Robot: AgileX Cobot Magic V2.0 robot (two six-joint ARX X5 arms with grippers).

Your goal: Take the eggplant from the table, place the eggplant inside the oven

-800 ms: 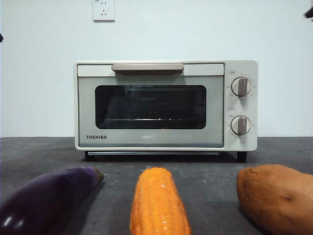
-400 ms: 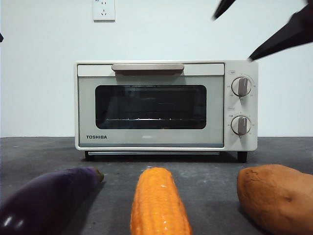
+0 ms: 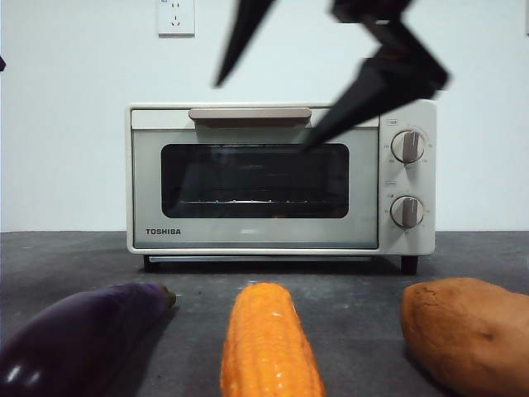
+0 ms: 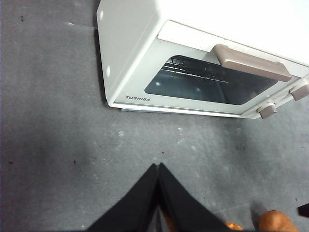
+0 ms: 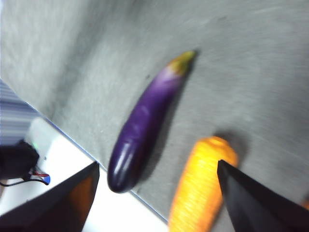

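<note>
From the front view, my right gripper point(image 3: 269, 116) hangs blurred and dark in front of the oven point(image 3: 281, 178), its two jaws spread wide apart, one up by the wall socket point(image 3: 175, 16) and the other across the door's upper right corner. The oven door is closed; through its dark glass I make out the wire rack point(image 3: 231, 201), with nothing that I can see on it. Low and near lie the eggplant point(image 3: 78, 339) at the left, the corn cob point(image 3: 269, 343) in the middle and the sweet potato point(image 3: 467, 335) at the right, all apart on the dark grey surface point(image 3: 355, 281), under a plain white wall. My left wrist view gives what the front cannot: my left gripper point(image 4: 158, 166) with its jaws pressed together, holding nothing, over bare surface in front of the oven, whose beige handle point(image 4: 251, 63) and knobs show from above; an orange scrap and a brown end peek past the jaws. My right wrist view looks down on the eggplant point(image 5: 145, 123) lying whole beside the corn cob point(image 5: 200, 186), between my spread jaws, untouched, with the surface's edge running just beyond its blunt end.
</note>
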